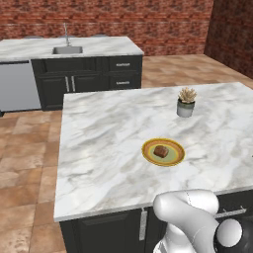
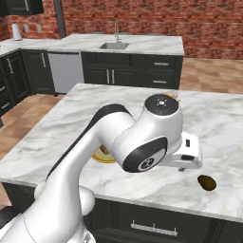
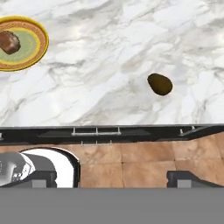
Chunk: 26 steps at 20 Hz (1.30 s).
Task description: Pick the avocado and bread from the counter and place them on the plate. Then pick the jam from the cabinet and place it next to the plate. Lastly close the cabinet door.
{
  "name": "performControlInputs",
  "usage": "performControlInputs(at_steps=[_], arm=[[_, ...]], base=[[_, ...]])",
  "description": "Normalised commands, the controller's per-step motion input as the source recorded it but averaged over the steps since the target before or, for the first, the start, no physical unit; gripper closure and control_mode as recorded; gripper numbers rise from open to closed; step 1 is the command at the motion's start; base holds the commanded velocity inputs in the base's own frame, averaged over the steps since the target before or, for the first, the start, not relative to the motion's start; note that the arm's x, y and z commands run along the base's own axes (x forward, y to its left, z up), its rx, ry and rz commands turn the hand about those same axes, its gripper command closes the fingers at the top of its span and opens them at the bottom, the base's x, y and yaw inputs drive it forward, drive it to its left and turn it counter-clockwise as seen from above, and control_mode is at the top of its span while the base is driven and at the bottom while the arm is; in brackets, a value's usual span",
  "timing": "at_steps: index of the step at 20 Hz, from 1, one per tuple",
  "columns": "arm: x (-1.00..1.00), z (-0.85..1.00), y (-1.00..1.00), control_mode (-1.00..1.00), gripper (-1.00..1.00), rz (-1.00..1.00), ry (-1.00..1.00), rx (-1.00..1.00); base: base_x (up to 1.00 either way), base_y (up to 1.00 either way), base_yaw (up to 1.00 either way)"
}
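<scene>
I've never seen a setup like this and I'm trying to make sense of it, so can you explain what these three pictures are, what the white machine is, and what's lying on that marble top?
The white machine is a robot arm with a two-finger gripper, standing in a computer-rendered kitchen. Two pictures come from cameras behind the arm, one to its left and one to its right, looking down over the marble counter. The third is shot from a camera on the hand itself; the two dark stubs at its bottom are the finger tips, standing wide apart and holding nothing. On the counter lies a yellow-rimmed plate with the bread already on it. The avocado rests on the bare marble near the counter's front edge, apart from the plate. A small potted plant stands further back.
</scene>
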Motion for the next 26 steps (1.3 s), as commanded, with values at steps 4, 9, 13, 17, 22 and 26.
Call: performControlInputs(at_steps=[4,9,13,17,22,26], arm=[[0.14,-0.29,-0.37,-1.0,-1.0,0.12,0.0,0.0],[0.15,-0.36,-0.15,-1.0,-1.0,0.16,0.02,0.0],[0.22,-0.4,0.0,-1.0,-1.0,0.19,0.1,0.0],[0.31,-0.41,-0.01,-1.0,-1.0,0.18,0.13,0.0],[0.25,-0.34,-0.12,-1.0,-1.0,0.13,0.01,0.0],[0.21,-0.3,-0.32,-1.0,-1.0,0.08,0.0,0.0]], base=[[0.0,0.0,0.0],[0.0,0.0,0.0],[0.0,0.0,0.0],[0.0,0.0,0.0],[0.0,0.0,0.0],[0.0,0.0,0.0]])
